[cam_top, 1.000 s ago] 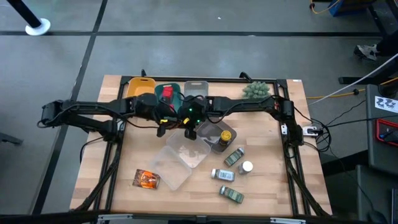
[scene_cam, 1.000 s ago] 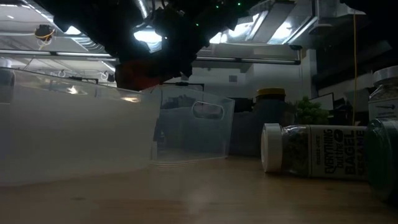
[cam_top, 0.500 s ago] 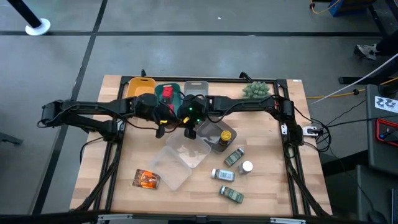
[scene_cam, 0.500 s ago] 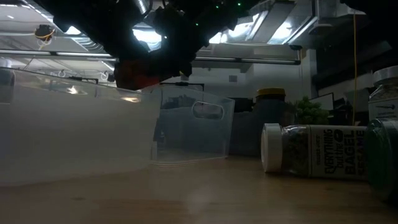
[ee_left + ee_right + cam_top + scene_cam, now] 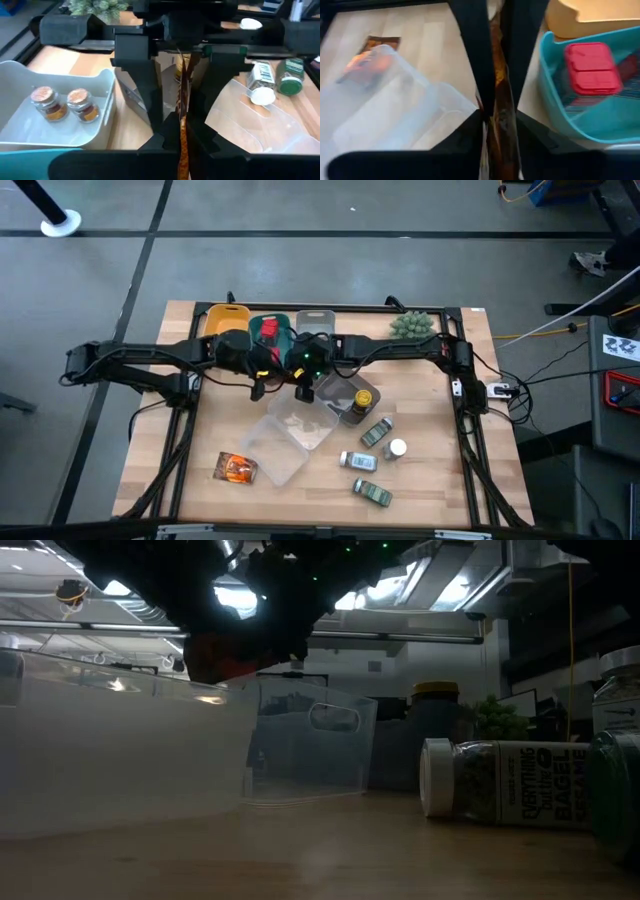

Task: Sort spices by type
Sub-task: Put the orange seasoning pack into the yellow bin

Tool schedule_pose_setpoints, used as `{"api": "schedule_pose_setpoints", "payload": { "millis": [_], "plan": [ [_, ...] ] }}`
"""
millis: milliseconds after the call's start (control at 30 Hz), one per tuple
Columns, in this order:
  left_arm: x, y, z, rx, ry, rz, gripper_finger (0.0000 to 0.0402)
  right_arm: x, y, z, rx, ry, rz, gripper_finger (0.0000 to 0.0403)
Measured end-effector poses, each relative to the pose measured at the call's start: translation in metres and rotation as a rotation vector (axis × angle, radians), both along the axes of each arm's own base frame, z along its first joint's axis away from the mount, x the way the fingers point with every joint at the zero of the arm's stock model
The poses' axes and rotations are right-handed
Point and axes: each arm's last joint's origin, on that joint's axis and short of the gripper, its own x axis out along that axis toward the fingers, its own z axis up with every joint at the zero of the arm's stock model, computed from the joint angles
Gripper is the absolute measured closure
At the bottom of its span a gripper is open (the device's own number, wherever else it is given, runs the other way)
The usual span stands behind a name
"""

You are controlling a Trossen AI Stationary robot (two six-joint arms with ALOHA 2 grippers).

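Both grippers meet over the table's far middle, just in front of the bins. Left gripper (image 5: 181, 135) is pressed together on a thin crinkly orange-brown foil packet (image 5: 183, 100), seen edge-on as a narrow strip standing between its dark fingers. Right gripper (image 5: 496, 112) also has the same packet's wrinkled orange edge between its fingers, which sit close on either side of it; whether they are actually pinching or just loosening I cannot tell.

A second orange foil packet (image 5: 237, 468) lies flat near the table's front left, beside the clear plastic trays (image 5: 290, 435). Two spice containers with red lids (image 5: 591, 67), glossy with rounded corners, sit in the teal bin (image 5: 615, 125). Two tiny brown jars with cork-like tops (image 5: 64, 103) stand side by side in the white-grey bin (image 5: 107, 95). Green-labelled clear jars (image 5: 376, 432) and a white-capped bottle (image 5: 358, 461) lie scattered front right; a yellow-lidded jar (image 5: 362, 398) is in a grey container. The low view shows a white-capped jar of seasoning (image 5: 500, 785) on its side.
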Motion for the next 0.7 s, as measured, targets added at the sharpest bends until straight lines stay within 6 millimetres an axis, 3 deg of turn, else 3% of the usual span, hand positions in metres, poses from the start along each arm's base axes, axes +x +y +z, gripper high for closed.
{"api": "schedule_pose_setpoints", "payload": {
  "millis": [300,700],
  "plan": [
    [-0.008,0.002,0.002,0.041,0.028,0.101,0.0401,-0.003,-0.004,0.005,-0.087,0.013,-0.088,0.0221],
    [-0.030,0.015,0.021,0.107,-0.057,0.300,0.0401,-0.024,-0.015,0.064,-0.088,0.165,-0.115,0.0209]
  ]
}}
